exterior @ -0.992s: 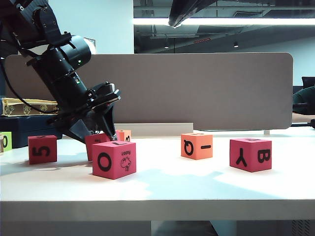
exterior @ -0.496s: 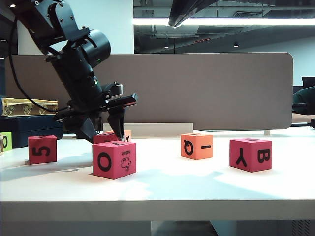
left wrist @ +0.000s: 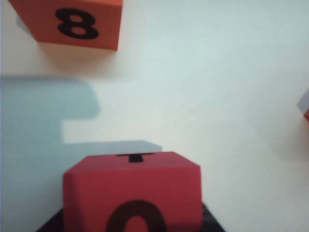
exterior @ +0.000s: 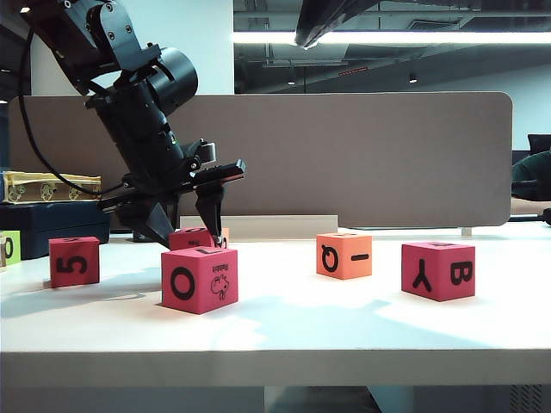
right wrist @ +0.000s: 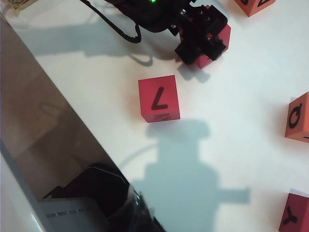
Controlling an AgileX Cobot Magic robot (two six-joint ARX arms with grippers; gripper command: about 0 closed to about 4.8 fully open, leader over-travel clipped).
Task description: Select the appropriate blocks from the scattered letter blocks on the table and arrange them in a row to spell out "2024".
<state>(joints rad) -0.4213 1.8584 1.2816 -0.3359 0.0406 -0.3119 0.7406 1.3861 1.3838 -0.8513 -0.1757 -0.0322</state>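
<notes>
White and smooth, the table (exterior: 362,318) fills the front of the exterior view, with a grey-brown partition panel (exterior: 362,155) behind it and a dark office with a long ceiling light (exterior: 387,37) past that. On the left side the left gripper (exterior: 191,225) points down with its two fingers on either side of a red block (exterior: 191,237), which looks lifted a little, just behind the pink-red O block (exterior: 200,278). A red 5 block (exterior: 74,261) sits further left, and an orange Q block (exterior: 344,255) and a red B and Y block (exterior: 438,269) sit well apart on the right. In the left wrist view the red block (left wrist: 133,193) sits right between the jaws, so the gripper is half open around it (a round dark digit shows on its near face, cut off by the frame edge), and an orange 8 block (left wrist: 72,21) lies on the table ahead. In the right wrist view the right gripper is not seen clearly, but it is shut and empty; it hangs high and well away, looking down at a red 7 block (right wrist: 158,99) and the left gripper (right wrist: 203,36) with its block. The left arm is much nearer, so I think it should carry this block to its place in the row.
</notes>
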